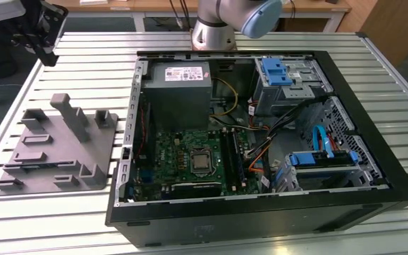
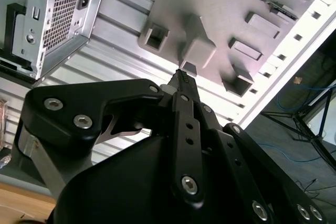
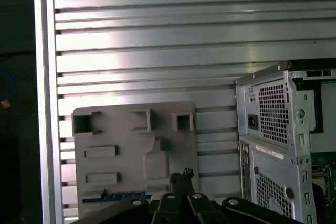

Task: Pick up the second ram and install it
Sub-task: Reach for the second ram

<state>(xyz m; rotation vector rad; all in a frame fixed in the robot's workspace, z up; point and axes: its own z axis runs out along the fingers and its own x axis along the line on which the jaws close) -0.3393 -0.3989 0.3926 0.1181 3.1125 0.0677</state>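
The second ram point(image 3: 113, 196) shows in the first wrist view as a thin dark-blue strip standing on edge in a slot of the grey moulded block point(image 3: 126, 140). That block point(image 1: 59, 146) lies on the slatted table at the exterior view's left, beside the open computer case point(image 1: 261, 149). My gripper point(image 1: 46, 53) hangs high over the table's far left corner, well above and behind the block. In both wrist views its fingertips point(image 2: 181, 74) meet at a point with nothing between them, aimed toward the block's tall post point(image 2: 197, 51). The gripper point(image 3: 181, 174) is shut and empty.
The case lies on its side with the motherboard point(image 1: 189, 159) exposed, and long dark memory slots point(image 1: 235, 154) run beside the processor. Inside are also a power supply point(image 1: 179, 85), cables and blue drive bays point(image 1: 282, 74). The arm's base point(image 1: 214, 29) stands behind the case.
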